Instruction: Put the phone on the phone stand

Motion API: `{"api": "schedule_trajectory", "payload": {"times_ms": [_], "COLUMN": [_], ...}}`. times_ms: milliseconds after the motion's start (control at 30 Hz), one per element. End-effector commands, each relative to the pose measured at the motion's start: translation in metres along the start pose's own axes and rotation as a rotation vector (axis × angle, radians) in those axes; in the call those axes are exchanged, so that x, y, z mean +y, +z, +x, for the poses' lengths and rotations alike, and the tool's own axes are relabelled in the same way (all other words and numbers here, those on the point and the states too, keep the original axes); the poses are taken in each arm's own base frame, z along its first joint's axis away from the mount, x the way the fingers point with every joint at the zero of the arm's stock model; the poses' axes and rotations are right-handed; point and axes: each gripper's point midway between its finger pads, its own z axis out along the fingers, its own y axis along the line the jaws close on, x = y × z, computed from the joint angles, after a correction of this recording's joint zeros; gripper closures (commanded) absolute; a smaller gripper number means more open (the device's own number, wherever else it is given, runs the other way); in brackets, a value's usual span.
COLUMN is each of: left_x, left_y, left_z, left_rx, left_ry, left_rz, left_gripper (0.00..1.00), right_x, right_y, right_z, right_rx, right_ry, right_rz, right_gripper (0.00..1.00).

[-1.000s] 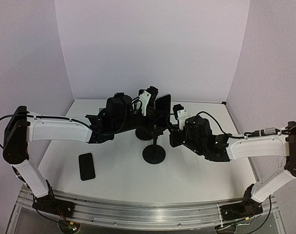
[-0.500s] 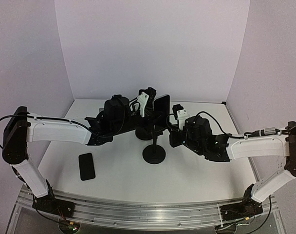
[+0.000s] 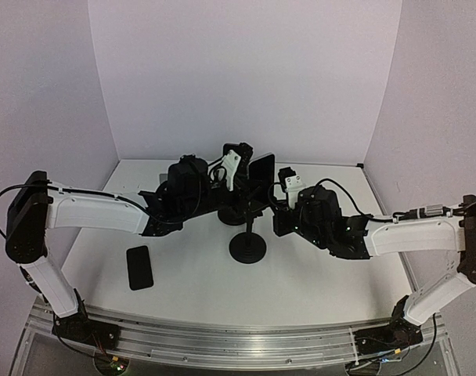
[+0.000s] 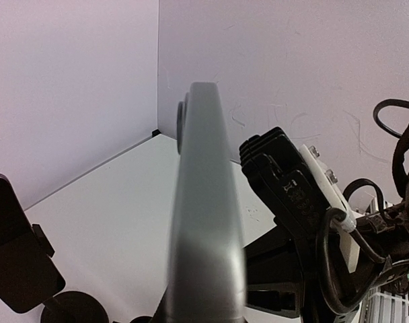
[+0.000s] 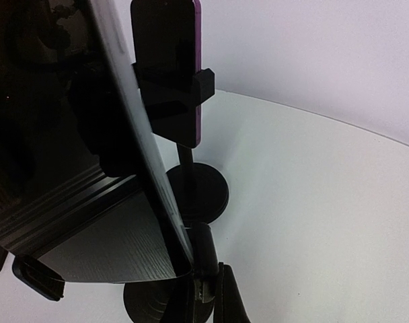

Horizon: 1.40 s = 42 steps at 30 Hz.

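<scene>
Clearly the phone (image 4: pixel 204 202) stands gripped in left pincer (image 3: pixel 248 161) (right pincer (image 3: pixel 275 204) beside).

Nothing can be read: no words, labels, brand marks or numbers are legible in any of the three views.

Grey phone (image 4: pixel 206 222) edge-on and upright mid-frame, black phone stand (image 4: pixel 17 250) low at left

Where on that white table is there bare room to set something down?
Bare table runs along the near edge, between the flat phone and the right arm; more lies at the far right corner. The middle is crowded: the left gripper and right gripper meet around the stand.
</scene>
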Motion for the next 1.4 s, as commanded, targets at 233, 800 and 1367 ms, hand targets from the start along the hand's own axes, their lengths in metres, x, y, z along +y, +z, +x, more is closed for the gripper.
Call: {"api": "schedule_trajectory", "payload": {"times_ms": [233,800,1367], "left_x": [-0.020,-0.025,-0.034], "left_y": [-0.096,-0.108,-0.140], "left_z": [0.254,0.284,0.316], "left_rx": [0.989,1.099,1.213], "left_ry": [-0.123,-0.144,-0.222], "left_rz": [0.080,0.099,0.122], "left_gripper": [1.00,1.00,1.00], "right_x": [-0.024,-0.012,0.003], "right_y": [-0.018,-0.010,-0.012], "right_z": [-0.092,-0.088,-0.075], "right_rx": [-0.291,-0.280,-0.253], "right_ry": [0.110,0.115,0.081], "right_rz": [0.109,0.049,-0.062], "right_gripper": [1.00,1.00,1.00]}}
